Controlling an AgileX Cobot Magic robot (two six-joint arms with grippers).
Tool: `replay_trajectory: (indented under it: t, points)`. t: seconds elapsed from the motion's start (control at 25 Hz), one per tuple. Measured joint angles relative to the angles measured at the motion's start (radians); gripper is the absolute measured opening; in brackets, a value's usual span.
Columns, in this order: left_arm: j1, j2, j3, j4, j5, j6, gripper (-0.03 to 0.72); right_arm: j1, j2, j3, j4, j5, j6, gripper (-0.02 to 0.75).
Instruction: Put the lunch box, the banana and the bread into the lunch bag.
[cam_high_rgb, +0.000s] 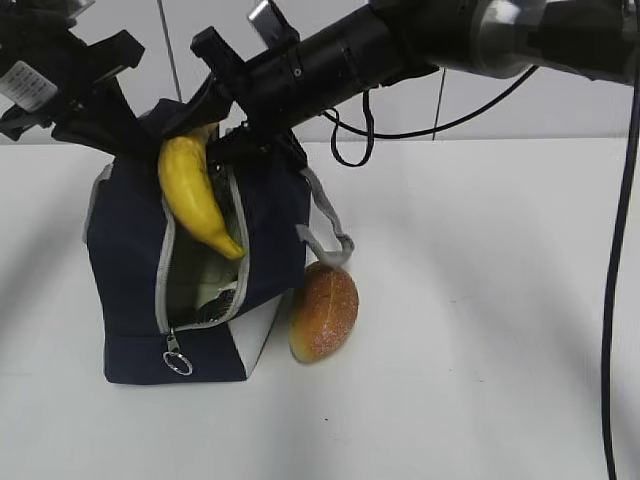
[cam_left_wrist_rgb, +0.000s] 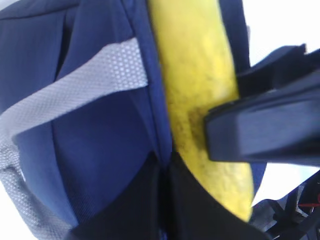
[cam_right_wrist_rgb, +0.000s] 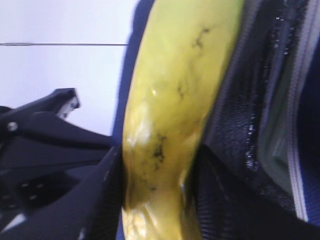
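Lunch bag (cam_high_rgb: 135, 250), navy with a white lower panel, stands on the left of the white table (cam_high_rgb: 480, 330), its grey zipper open down the near face. Right gripper (cam_high_rgb: 215, 115), jaws clamped on the banana (cam_high_rgb: 195, 195), holds it tip-down in the bag's opening. Left gripper (cam_high_rgb: 95, 120) sits at the bag's top left, jaws together. Bread (cam_high_rgb: 323, 312) lies just right of the bag.

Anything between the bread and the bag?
Nothing: bread leans right against the bag at its white corner, under the grey strap. Exterior view shows it.
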Motion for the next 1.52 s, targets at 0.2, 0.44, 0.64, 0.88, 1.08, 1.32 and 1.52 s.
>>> replay_trajectory:
  t: [0.2,0.44,0.64,0.88,1.08,1.32,1.52]
  points:
    - [0.000,0.000,0.000,-0.006,0.000,0.000,-0.003,0.000,0.013,0.000,-0.130,0.036,0.000,0.311]
    - [0.000,0.000,0.000,-0.017,0.000,0.000,-0.003,0.000,0.013,0.000,-0.265,0.070,0.016,0.311]
    - [0.000,0.000,0.000,-0.018,0.000,0.000,-0.003,0.000,0.013,0.000,-0.265,0.057,0.025,0.312]
    - [0.000,0.000,0.000,-0.017,0.000,0.000,-0.003,0.000,0.013,0.000,-0.132,-0.010,0.027,0.311]
    - [0.000,0.000,0.000,-0.017,-0.004,0.000,-0.003,0.000,0.027,0.000,-0.068,-0.033,0.027,0.312]
    - [0.000,0.000,0.000,-0.015,-0.003,0.000,-0.003,0.000,0.054,0.000,0.021,-0.037,-0.001,0.438]
    - [0.000,0.000,0.000,-0.014,-0.002,0.000,-0.003,0.000,0.054,0.000,0.023,-0.017,-0.037,0.574]
